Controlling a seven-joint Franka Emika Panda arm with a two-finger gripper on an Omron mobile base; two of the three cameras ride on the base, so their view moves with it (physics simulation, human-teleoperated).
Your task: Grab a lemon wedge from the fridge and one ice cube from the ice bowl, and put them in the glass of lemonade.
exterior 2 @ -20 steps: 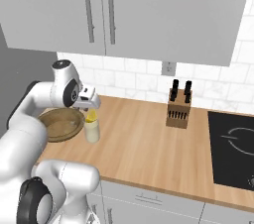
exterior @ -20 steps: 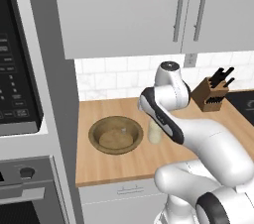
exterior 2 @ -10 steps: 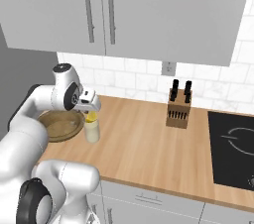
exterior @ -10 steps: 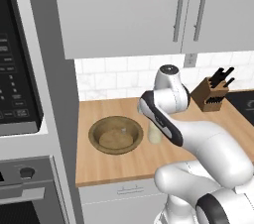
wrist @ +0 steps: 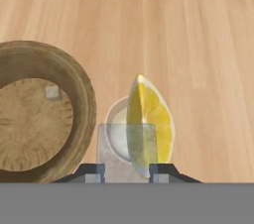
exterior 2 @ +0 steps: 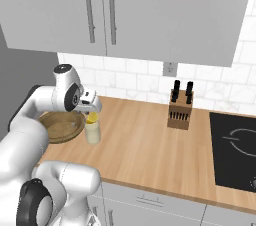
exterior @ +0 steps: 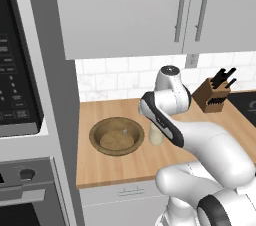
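1. Fingers (wrist: 155, 170) of the gripper (wrist: 127, 171) are open and the lemon wedge (wrist: 148, 125) rests loose in the glass, its yellow flesh and rind standing up from the rim in the hand view.
2. Seen from the right base view, the gripper (exterior 2: 91, 105) hangs just above the glass of lemonade (exterior 2: 92, 131), and the lemon wedge (exterior 2: 92, 118) sits right at the rim.
3. Looking down along the hand, the glass of lemonade (wrist: 125, 141) lies around the wedge, so the wedge appears to be in place.
4. Just beside the glass stands the ice bowl (wrist: 74, 86), on the wooden counter (wrist: 198, 44); a small pale ice cube (wrist: 51, 92) rests inside it.
5. In the left base view the ice bowl (exterior: 95, 131) and the glass of lemonade (exterior: 156, 136) sit close together, partly behind the arm.
6. Judging from this, the wedge has been fetched and brought to the glass, and it is already released.
7. What remains, as I read it: back away from the wedge in the lemonade, then pick one ice cube from the bowl and add it too.
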